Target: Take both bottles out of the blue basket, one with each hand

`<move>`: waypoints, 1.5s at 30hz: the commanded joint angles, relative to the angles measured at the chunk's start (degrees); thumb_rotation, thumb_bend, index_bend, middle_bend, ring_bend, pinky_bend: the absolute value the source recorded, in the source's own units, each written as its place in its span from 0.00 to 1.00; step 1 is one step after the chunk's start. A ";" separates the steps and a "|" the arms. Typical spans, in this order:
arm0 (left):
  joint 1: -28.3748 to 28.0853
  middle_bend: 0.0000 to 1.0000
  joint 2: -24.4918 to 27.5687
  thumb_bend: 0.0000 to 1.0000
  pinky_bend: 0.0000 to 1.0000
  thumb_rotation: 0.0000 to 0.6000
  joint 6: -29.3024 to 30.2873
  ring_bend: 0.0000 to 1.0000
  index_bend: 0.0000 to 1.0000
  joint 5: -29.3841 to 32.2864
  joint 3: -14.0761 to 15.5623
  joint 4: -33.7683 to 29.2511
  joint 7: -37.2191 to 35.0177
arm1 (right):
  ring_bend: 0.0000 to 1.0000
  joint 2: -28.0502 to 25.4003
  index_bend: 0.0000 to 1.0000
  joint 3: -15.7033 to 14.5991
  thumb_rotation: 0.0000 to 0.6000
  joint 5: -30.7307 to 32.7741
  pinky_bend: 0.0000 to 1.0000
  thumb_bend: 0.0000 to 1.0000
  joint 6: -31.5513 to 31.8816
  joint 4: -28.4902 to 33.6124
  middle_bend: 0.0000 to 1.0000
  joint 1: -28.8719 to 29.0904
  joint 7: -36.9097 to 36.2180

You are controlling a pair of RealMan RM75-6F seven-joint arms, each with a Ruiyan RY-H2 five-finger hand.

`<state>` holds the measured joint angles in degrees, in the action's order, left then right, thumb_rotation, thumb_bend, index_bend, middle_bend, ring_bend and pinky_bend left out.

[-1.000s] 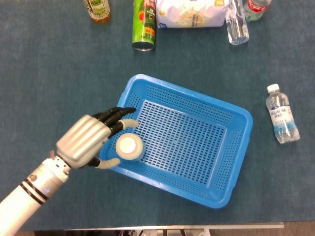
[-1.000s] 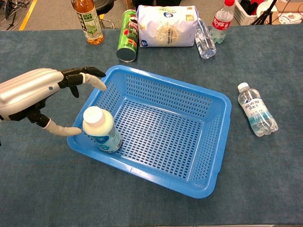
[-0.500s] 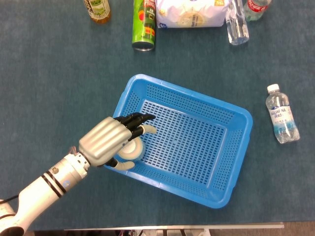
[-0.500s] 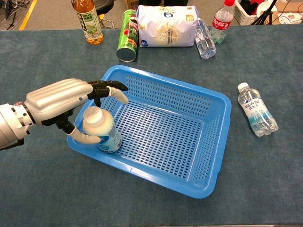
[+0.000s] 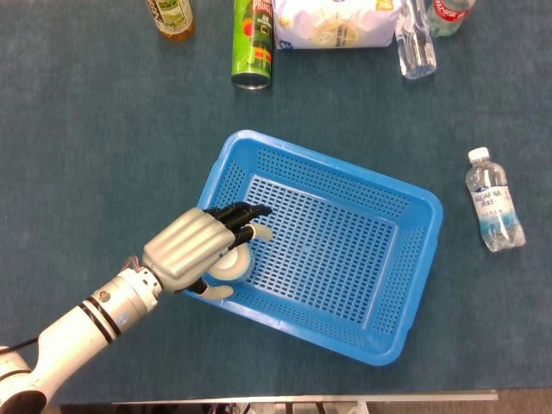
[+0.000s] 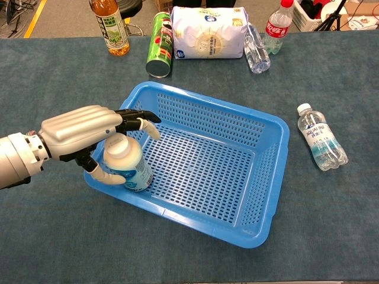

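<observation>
A white bottle (image 5: 231, 263) (image 6: 125, 163) with a white cap stands upright in the near-left corner of the blue basket (image 5: 431, 216) (image 6: 278, 127). My left hand (image 5: 194, 246) (image 6: 89, 127) reaches over it. The thumb curls against the bottle's near-left side and the dark fingers stretch past its cap, still apart. A clear water bottle (image 5: 494, 210) (image 6: 320, 144) lies on the table to the right of the basket. My right hand shows in neither view.
Along the far edge stand a tea bottle (image 6: 110, 26), a green can (image 6: 158, 53), a white bag (image 6: 207, 32), a lying clear bottle (image 6: 256, 44) and a cola bottle (image 6: 278, 26). Dark blue cloth covers the table.
My left hand has moved right from outside the basket's left rim to over the white bottle.
</observation>
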<state>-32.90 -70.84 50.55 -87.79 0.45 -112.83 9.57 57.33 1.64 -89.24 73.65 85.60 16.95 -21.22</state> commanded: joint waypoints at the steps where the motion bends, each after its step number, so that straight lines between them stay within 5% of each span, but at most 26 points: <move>1: -0.35 0.10 -0.26 0.15 0.36 1.00 -0.21 0.13 0.23 0.34 0.12 0.21 0.15 | 0.21 0.14 0.13 -0.02 1.00 -0.04 0.48 0.00 -0.11 -0.16 0.27 -0.01 -0.21; 25: -1.25 0.18 -2.67 0.16 0.45 1.00 1.31 0.19 0.30 1.31 1.22 2.08 0.57 | 0.21 0.56 0.15 -0.17 1.00 -0.18 0.48 0.00 -0.46 -1.00 0.27 -0.33 -1.46; 45: -0.77 0.35 -3.69 0.16 0.64 1.00 3.71 0.37 0.42 1.34 1.73 2.51 0.35 | 0.21 1.07 0.16 -0.25 1.00 -0.29 0.48 0.00 -0.67 -1.63 0.27 -0.43 -2.12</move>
<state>-33.72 -74.47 54.21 -86.40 2.19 -110.36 9.95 58.41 1.38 -89.53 72.98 83.96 16.53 -23.34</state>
